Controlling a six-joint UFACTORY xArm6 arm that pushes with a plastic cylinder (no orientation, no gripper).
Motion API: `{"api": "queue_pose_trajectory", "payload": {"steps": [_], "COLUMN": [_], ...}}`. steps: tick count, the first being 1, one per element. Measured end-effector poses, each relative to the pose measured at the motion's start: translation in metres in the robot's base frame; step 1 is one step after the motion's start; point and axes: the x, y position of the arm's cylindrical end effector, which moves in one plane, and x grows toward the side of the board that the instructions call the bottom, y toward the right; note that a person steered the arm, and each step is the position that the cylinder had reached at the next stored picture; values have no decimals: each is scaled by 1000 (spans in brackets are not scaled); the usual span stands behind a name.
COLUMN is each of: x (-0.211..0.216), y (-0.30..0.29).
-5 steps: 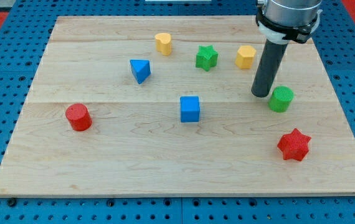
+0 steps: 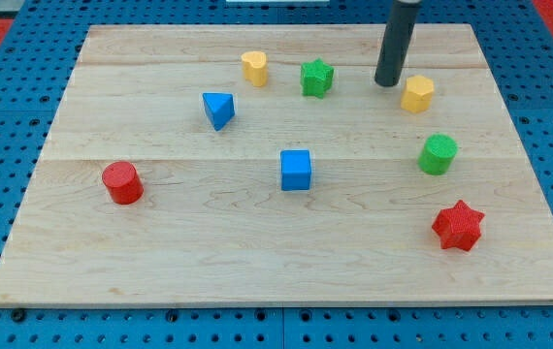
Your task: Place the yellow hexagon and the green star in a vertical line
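The green star lies near the view's top, at the middle of the board. A yellow hexagon lies to its right and slightly lower. My tip stands between them, close to the hexagon's upper left side and well to the right of the star. A second yellow block lies to the left of the star.
A blue triangle, a blue cube, a red cylinder, a green cylinder and a red star lie on the wooden board. Blue pegboard surrounds the board.
My tip moved up and left from beside the green cylinder. The yellow hexagon now lies further right and slightly lower. The green star lies slightly higher and further left.
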Motion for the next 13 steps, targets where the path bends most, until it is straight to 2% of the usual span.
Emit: {"api": "queue_pose_trajectory", "payload": {"steps": [3,4,5,6,7,8,10,12,13], "x": [50,37,46,22,6,-17,-22,-27,18], "y": [12,-59,-135,-150,-204,-180,-97,-185,-158]}}
